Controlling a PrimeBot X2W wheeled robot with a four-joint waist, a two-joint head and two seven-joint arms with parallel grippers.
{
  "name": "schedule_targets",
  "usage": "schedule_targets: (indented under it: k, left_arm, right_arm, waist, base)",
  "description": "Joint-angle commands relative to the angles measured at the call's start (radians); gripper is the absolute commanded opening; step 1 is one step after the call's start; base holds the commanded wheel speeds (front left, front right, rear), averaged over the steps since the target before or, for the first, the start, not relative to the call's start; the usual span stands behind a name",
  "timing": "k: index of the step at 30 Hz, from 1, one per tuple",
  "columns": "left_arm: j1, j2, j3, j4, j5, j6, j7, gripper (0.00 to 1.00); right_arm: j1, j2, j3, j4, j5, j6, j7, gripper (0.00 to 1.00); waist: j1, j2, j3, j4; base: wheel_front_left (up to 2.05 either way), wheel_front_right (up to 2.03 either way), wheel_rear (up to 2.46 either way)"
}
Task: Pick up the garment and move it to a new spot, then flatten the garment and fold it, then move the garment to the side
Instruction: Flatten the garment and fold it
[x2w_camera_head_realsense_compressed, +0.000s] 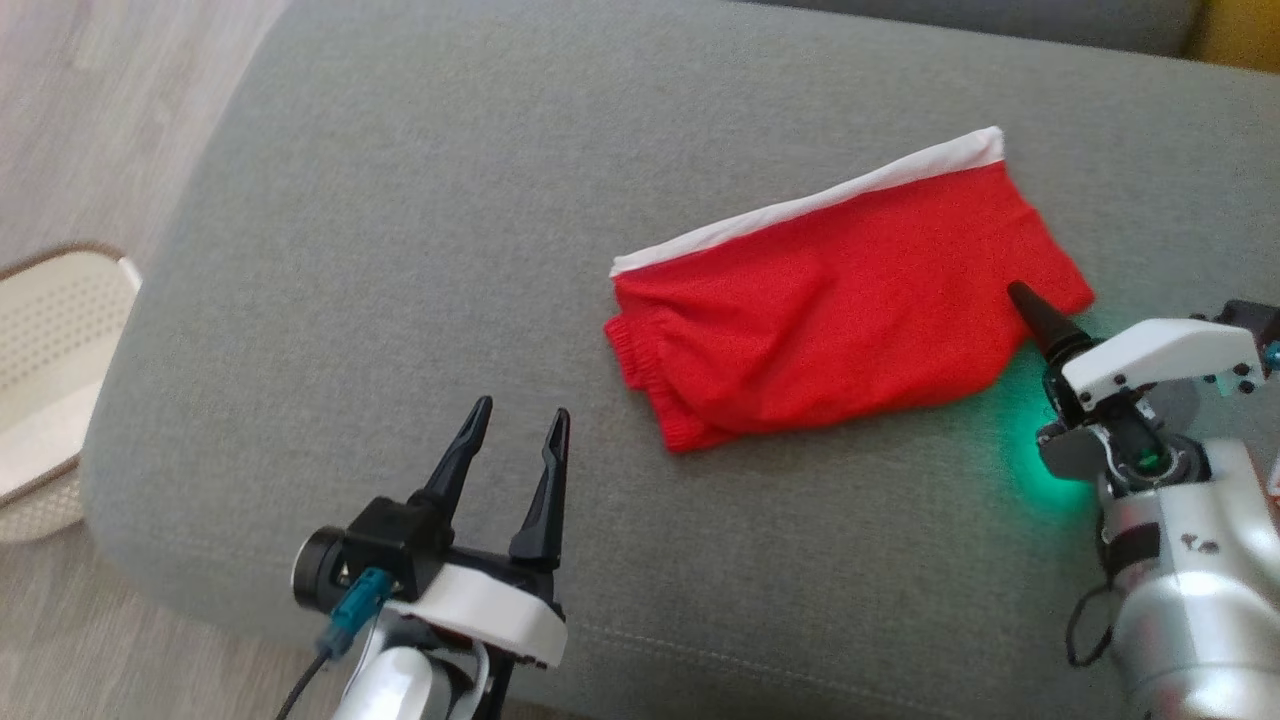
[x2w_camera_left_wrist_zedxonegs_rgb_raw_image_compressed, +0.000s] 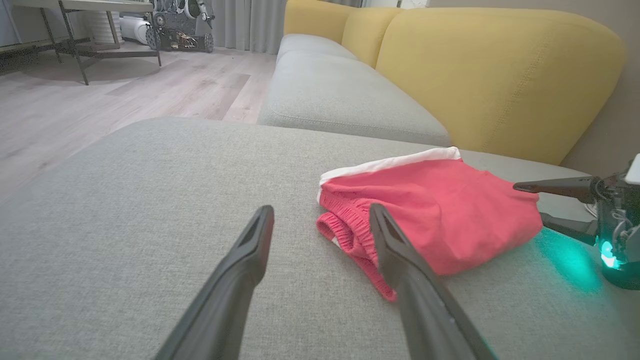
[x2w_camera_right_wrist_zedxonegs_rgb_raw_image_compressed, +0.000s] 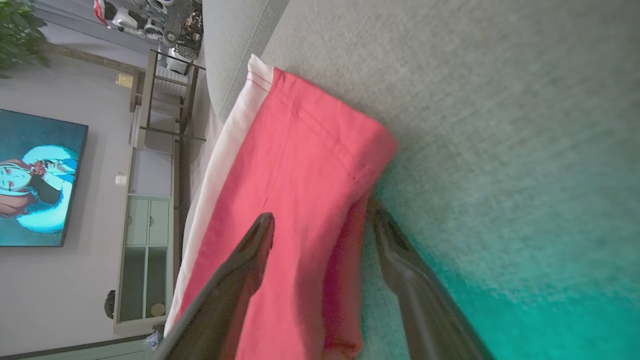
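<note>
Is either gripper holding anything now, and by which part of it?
Nothing is held. The left gripper is open above the grey cushion; the right gripper, open, straddles an edge of the red garment.

Head view: garment (x2w_camera_head_realsense_compressed: 830, 300) lies on the seat cushion (x2w_camera_head_realsense_compressed: 400, 250), right of centre, in the upper half of the frame. Left end effector (x2w_camera_head_realsense_compressed: 520, 415) sits lower left of centre over the cushion's near part, down-left of the garment and apart from it. Right end effector (x2w_camera_right_wrist_zedxonegs_rgb_raw_image_compressed: 319, 214) comes in from the right of the frame at the garment's right edge: one finger over the cloth, the other low by the cushion just beside that edge. Basket (x2w_camera_head_realsense_compressed: 60, 330) stands on the floor (x2w_camera_head_realsense_compressed: 100, 100) at the left edge of the frame, off the cushion. Left wrist view: backrest (x2w_camera_left_wrist_zedxonegs_rgb_raw_image_compressed: 500, 75) behind the garment, upper right; second seat cushion (x2w_camera_left_wrist_zedxonegs_rgb_raw_image_compressed: 340, 95) behind, upper centre.
</note>
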Motion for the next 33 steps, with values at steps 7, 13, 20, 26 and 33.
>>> schedule_targets:
  k: [7, 13, 20, 26, 33]
  left_arm:
    - [-0.066, -0.002, -0.005, -0.043, -0.023, 0.019, -0.012, 1.00]
    - [-0.074, -0.002, -0.016, -0.046, -0.033, 0.028, -0.012, 1.00]
    - [-0.079, -0.002, -0.009, -0.045, -0.035, 0.035, -0.012, 1.00]
    - [-0.079, -0.002, -0.009, -0.041, -0.037, 0.032, -0.012, 1.00]
    - [-0.065, -0.002, 0.002, -0.035, -0.036, 0.029, -0.012, 1.00]
  right_arm:
    - [-0.149, -0.032, -0.041, 0.151, -0.121, -0.001, 0.001, 1.00]
    - [-0.229, -0.040, -0.072, 0.280, -0.197, -0.001, -0.015, 0.42]
    - [-0.251, -0.013, -0.043, 0.254, -0.180, -0.001, -0.053, 0.00]
    - [-0.190, -0.002, -0.015, 0.142, -0.095, -0.001, -0.138, 0.00]
    - [-0.063, 0.001, -0.006, 0.046, -0.053, -0.001, -0.230, 0.00]
  waist:
    - [0.0000, 0.0000, 0.046, 0.057]
    - [0.0000, 0.0000, 0.054, 0.073]
    - [0.0000, 0.0000, 0.046, 0.060]
    - [0.0000, 0.0000, 0.026, 0.031]
    - [0.0000, 0.0000, -0.018, -0.016]
  base:
    - [0.00, 0.00, 0.00]
    - [0.00, 0.00, 0.00]
    - [0.00, 0.00, 0.00]
    - [0.00, 0.00, 0.00]
    - [0.00, 0.00, 0.00]
